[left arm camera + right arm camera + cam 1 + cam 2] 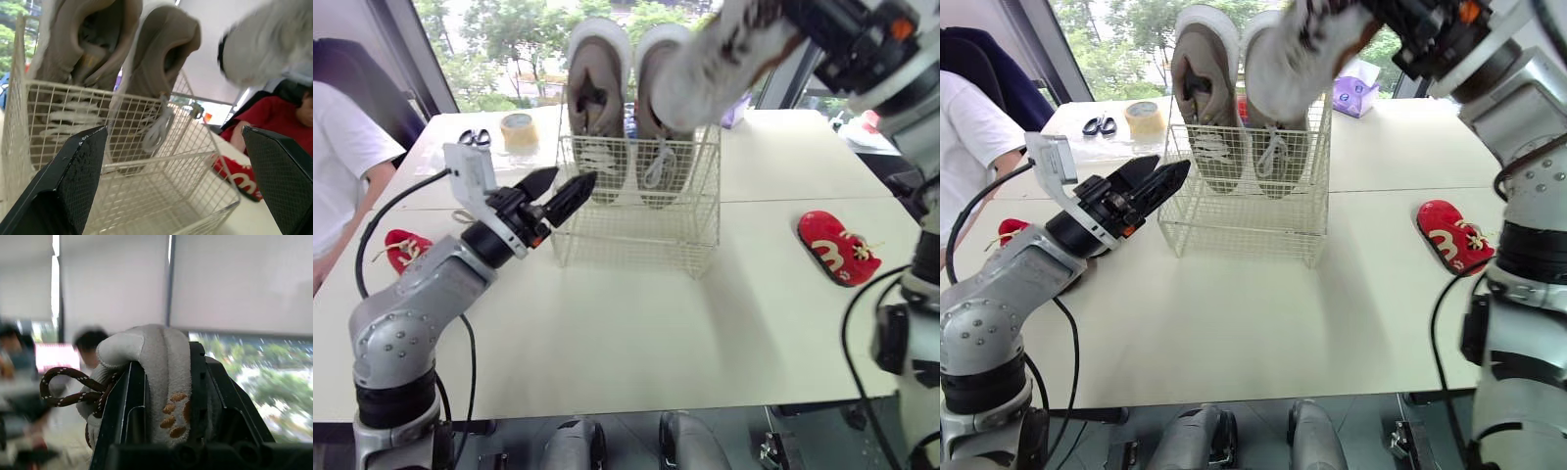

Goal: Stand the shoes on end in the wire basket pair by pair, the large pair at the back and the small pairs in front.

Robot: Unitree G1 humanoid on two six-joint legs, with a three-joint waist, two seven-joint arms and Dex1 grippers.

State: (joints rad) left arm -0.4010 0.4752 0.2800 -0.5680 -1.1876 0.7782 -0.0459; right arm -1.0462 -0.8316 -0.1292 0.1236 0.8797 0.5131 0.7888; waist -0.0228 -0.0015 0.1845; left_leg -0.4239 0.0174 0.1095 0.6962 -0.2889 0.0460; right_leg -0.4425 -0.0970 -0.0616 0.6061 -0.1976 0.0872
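Grey shoe [146, 345] with orange marks, tight in right pincer [167, 360] over wire basket [636, 235]; left pincer [576, 176] wide open.

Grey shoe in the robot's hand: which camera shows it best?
Right wrist view: the grey shoe close up, clamped in the right hand, brown lace and paw print plain. Eye views show it over the wire basket; the left wrist view, part of it.
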